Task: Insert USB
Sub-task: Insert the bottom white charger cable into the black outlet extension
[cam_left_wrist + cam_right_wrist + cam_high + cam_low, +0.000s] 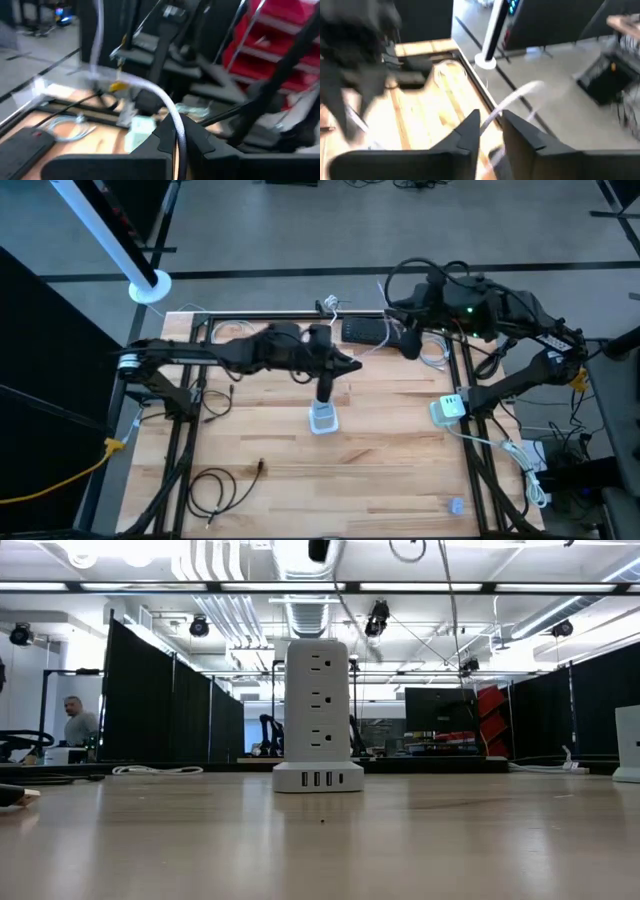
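A white power tower (pixel 323 418) stands upright on the wooden table (pixel 400 470); in the low view its USB ports (pixel 318 778) run along its base. High above it, my left gripper (pixel 350 366) is shut on a thin white USB cable (pixel 150 90). Nearer the far right, my right gripper (pixel 408 345) is open, and the same white cable (pixel 520 95) runs through the gap between its fingers (pixel 470 127). I cannot tell whether it touches them. The cable's plug is hidden. My left gripper pinches the white cable (pixel 179 131) between its two fingers, which point level toward the table's right side. The cable arcs up and away from the fingertips, lifted clear of the table. Which part of its length this is does not show.
A black power strip (pixel 365 330) lies at the far edge. A white charger block (pixel 448 408) sits at the right, with white cords trailing off the table. A black cable (pixel 215 485) lies coiled at the near left. Bare wood surrounds the tower.
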`<move>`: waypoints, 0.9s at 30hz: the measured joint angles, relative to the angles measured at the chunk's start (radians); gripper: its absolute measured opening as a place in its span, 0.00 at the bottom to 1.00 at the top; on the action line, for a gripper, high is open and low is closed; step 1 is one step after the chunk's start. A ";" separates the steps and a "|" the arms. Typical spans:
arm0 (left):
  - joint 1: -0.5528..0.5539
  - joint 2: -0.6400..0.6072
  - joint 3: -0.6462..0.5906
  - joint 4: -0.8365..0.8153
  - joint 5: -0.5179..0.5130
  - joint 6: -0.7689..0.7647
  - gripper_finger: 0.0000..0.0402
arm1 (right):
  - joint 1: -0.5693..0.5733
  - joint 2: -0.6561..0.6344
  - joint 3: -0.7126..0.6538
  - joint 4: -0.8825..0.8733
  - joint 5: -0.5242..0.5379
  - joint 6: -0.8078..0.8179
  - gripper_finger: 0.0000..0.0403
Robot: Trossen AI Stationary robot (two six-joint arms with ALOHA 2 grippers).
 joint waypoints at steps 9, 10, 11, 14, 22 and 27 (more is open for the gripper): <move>0.000 -0.148 0.000 0.013 -0.066 -0.023 0.00 | -0.003 0.000 -0.022 -0.087 -0.139 0.034 0.47; 0.000 -0.158 0.000 0.013 -0.089 -0.026 0.00 | -0.003 0.000 -0.027 -0.087 -0.180 0.035 0.48; 0.000 -0.166 -0.001 0.013 -0.110 -0.028 0.00 | -0.001 0.003 -0.034 -0.081 -0.225 0.036 0.49; 0.000 -0.181 -0.001 0.018 -0.175 -0.031 0.00 | 0.016 0.007 -0.063 -0.051 -0.305 0.047 0.52; 0.009 -0.186 -0.002 0.088 -0.162 0.050 0.00 | 0.063 0.017 -0.163 0.022 -0.335 -0.001 0.51; 0.006 -0.186 -0.002 0.159 0.070 0.147 0.00 | 0.063 0.019 -0.260 0.121 -0.305 -0.101 0.49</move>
